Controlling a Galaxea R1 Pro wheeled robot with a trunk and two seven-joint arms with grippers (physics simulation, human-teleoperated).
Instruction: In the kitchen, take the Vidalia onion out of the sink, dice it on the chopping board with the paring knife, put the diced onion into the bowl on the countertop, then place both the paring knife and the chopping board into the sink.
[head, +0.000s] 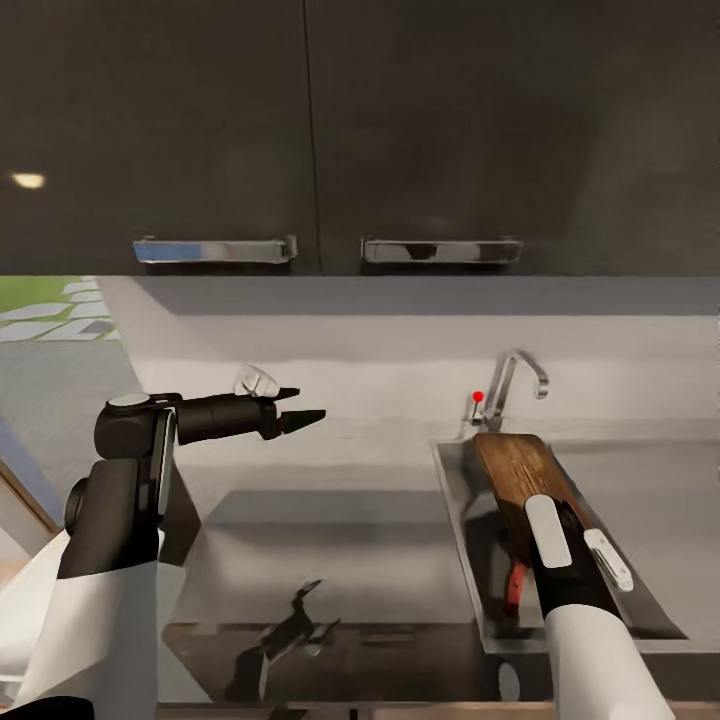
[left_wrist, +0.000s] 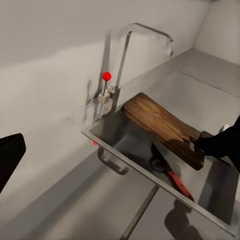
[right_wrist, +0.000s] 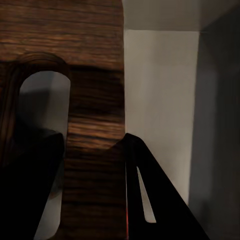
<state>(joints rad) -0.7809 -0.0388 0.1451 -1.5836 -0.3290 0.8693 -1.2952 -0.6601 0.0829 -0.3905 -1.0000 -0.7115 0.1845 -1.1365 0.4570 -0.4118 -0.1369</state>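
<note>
Right gripper (head: 545, 525): we hold the chopping board (head: 520, 475) clamped at its slot-handle end, one finger (right_wrist: 150, 200) seen against the wood in the right wrist view.
Board position: it slopes from our grip up toward the tap (head: 515, 385), its far end over the back rim of the sink (head: 455, 520).
Paring knife (left_wrist: 172, 177): already in the basin, below and just beside the gripped end, red handle toward us.
Left gripper (head: 295, 410): fingers apart, holding nothing, raised over the countertop (head: 300, 560), well apart from the sink.
Step in hand (our judgement): lower the board fully into the basin, then let go.
Doing it well: drop the far end first, keeping clear of the knife.
Edges: tap close beyond the board; sink's near wall beside our wrist.
Open room: drainboard side looks free.
</note>
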